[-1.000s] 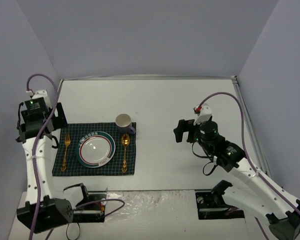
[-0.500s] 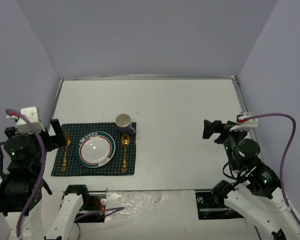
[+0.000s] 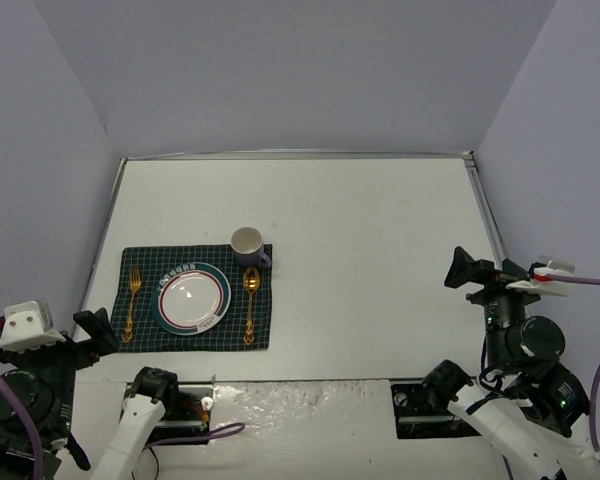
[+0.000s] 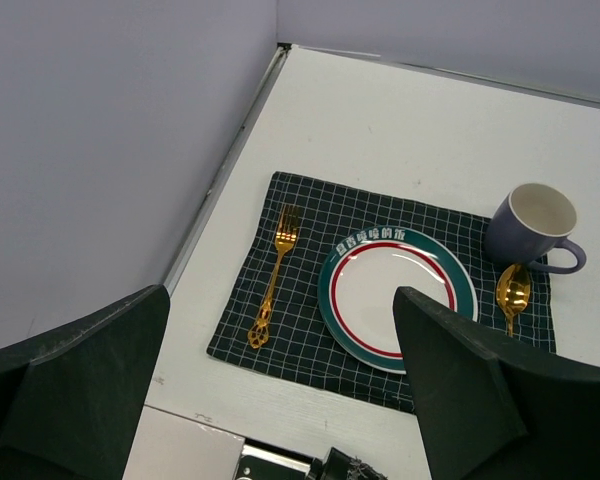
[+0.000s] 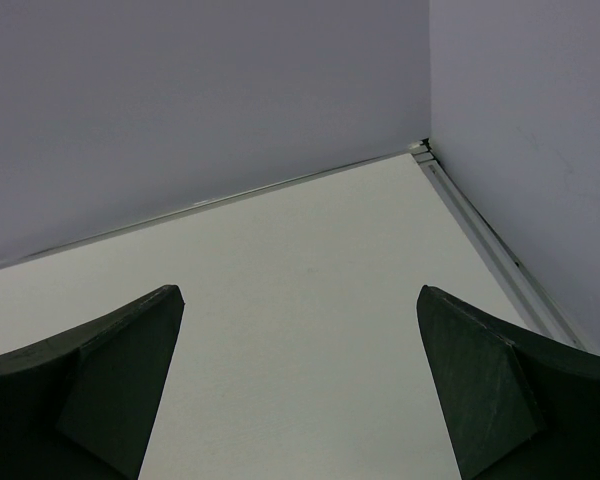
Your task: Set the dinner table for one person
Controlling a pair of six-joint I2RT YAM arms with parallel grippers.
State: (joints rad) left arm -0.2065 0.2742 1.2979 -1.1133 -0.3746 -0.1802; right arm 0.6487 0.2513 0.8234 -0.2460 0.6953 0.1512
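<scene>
The dinner table (image 3: 370,220) is a large white top with a thin metal rim. On its left lies a dark green checked cloth (image 3: 230,335). On the cloth are a plate (image 3: 193,299), a gold fork (image 3: 132,303) to its left, a gold spoon (image 3: 250,300) to its right and a purple mug (image 3: 248,245) at the far right corner. My left gripper (image 3: 92,330) is open and empty, raised at the near left, off the cloth. My right gripper (image 3: 465,270) is open and empty at the near right. The left wrist view shows the plate (image 4: 395,295), fork (image 4: 273,275), spoon (image 4: 511,290) and mug (image 4: 535,225).
Grey walls close in the table on the left, back and right. The right wrist view shows only bare tabletop (image 5: 300,250) and the far right corner of the rim (image 5: 425,150). The arm bases sit at the near edge.
Both arms have drawn back toward the near edge and risen. The left moved away from the cloth's left side, the right from mid-table to the near right. The place setting has not moved.
</scene>
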